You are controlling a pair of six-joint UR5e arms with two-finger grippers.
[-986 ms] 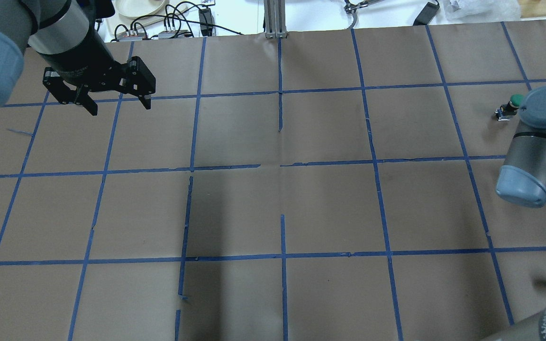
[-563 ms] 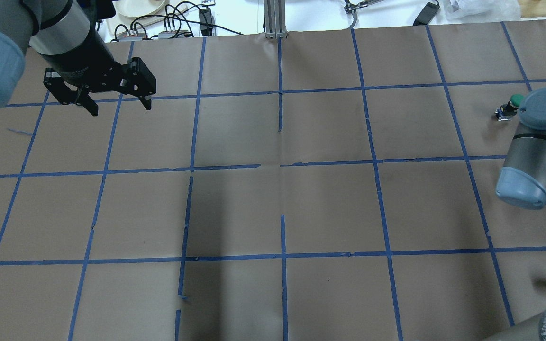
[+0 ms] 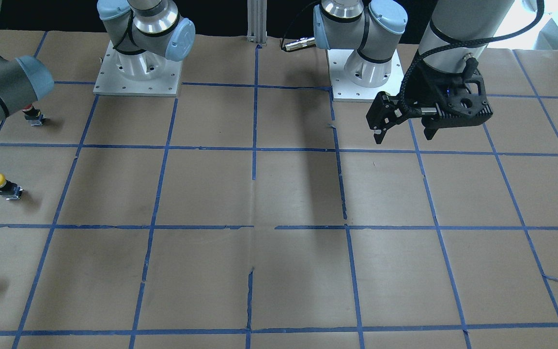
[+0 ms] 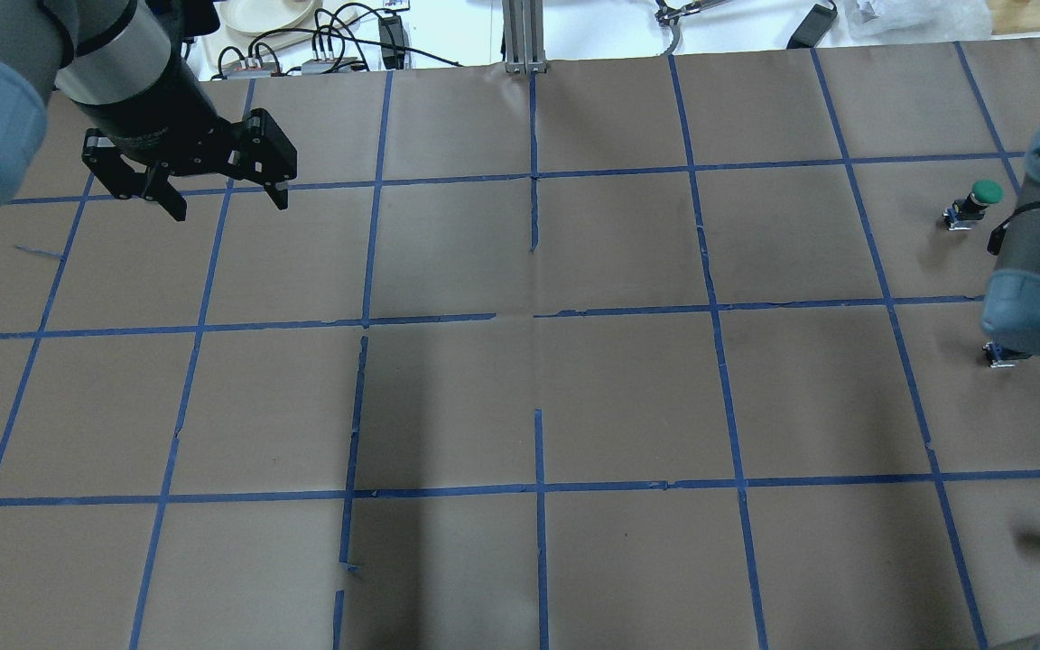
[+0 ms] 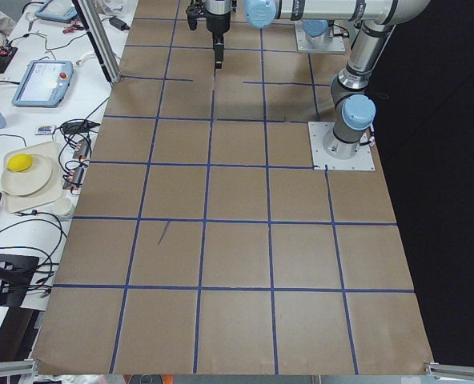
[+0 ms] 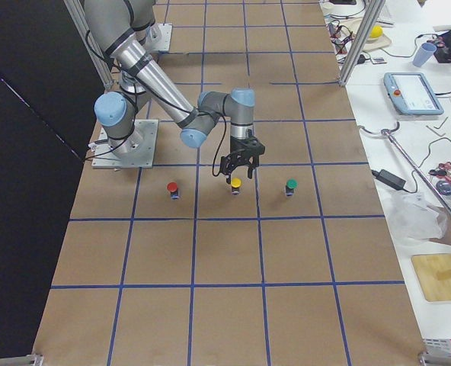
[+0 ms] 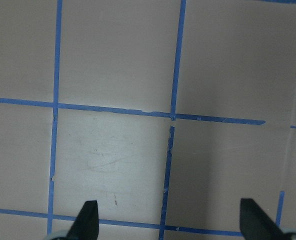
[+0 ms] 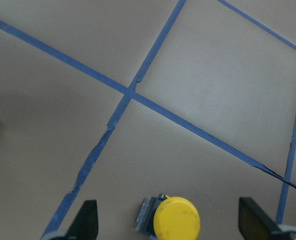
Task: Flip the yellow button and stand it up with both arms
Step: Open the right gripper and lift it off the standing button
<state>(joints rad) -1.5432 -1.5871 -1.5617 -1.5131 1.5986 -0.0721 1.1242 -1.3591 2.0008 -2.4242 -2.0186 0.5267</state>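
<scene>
Beside the desk (image 5: 237, 240), a plate (image 5: 9, 188) holds something yellow. The left pincer (image 4: 229, 206) hangs wide over the desk; the right pincer (image 6: 239, 172), also wide, hovers just above the yellow button (image 8: 175, 220), which rests on the desk.

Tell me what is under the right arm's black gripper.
A push-button with a round yellow cap rests on the brown paper table, below the open right gripper. The cap hides most of its body.
</scene>
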